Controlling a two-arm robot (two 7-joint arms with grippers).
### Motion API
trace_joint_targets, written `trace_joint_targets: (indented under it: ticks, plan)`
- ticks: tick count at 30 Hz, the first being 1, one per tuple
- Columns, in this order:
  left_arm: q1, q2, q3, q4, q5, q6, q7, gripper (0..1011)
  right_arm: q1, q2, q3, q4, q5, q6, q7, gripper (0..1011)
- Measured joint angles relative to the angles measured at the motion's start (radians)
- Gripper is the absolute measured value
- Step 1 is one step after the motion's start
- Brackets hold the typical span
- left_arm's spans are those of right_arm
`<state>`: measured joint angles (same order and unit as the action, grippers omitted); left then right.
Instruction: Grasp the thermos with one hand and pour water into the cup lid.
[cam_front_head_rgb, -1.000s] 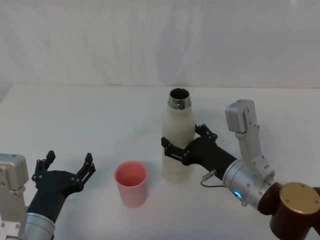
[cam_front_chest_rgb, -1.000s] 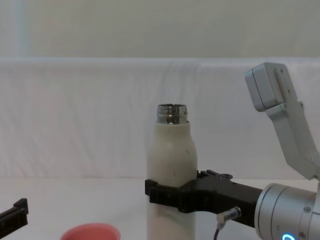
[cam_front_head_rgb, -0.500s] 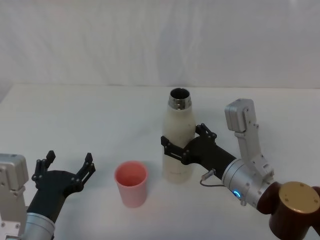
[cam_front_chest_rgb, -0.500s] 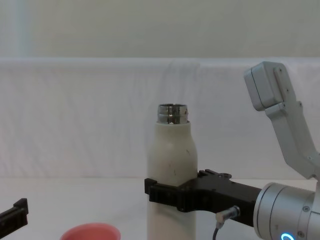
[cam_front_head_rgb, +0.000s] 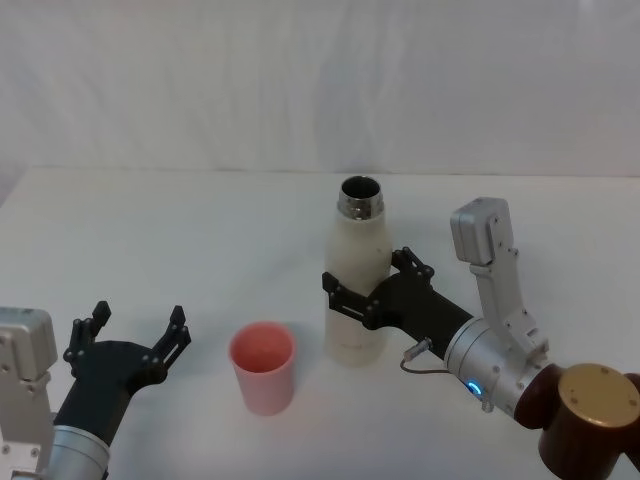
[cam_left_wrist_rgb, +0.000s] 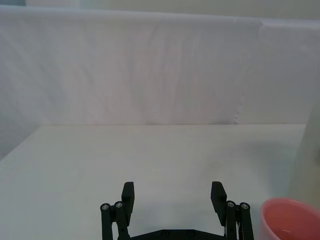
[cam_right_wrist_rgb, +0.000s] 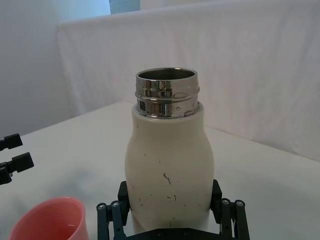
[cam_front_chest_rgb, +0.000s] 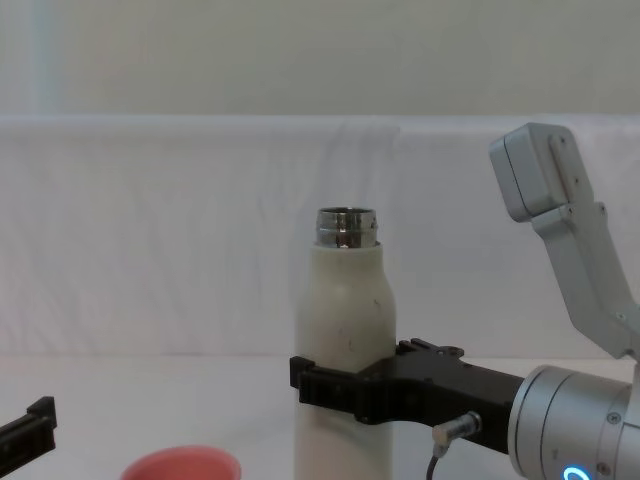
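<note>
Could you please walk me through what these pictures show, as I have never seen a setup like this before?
This is a robot with two arms, each ending in a black two-fingered pincer. Four cameras look at one moment: one on its head looking down, one on its chest looking across the table, and one on each wrist.

On the white table stand a cream-white thermos with an open steel neck and, beside it on the robot's left, a small pink cup lid.

The right pincer reaches in from the side and is shut on the thermos around its lower body; the right wrist picture shows a finger on each side. The thermos stands upright, not yet tipped.

The left pincer waits open near the table's front edge, holding nothing.
</note>
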<state>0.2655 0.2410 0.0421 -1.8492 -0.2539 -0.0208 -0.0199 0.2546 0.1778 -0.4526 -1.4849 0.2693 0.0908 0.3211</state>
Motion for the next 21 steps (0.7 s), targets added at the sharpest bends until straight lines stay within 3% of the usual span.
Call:
trace_joint_targets:
  ticks: [12,19,21]
  plan:
    - [0.0,0.0,0.0,0.0,0.0,0.0,0.0,1001,-0.02,0.013,0.004,-0.027,-0.017,-0.02,-0.011,957]
    - [0.0,0.0,0.0,0.0,0.0,0.0,0.0,1001,-0.043,0.037,0.005,-0.076,-0.069,-0.029,-0.034,957]
    - [0.0,0.0,0.0,0.0,0.0,0.0,0.0,1001,-0.053,0.053,0.005,-0.106,-0.11,-0.03,-0.05,957]
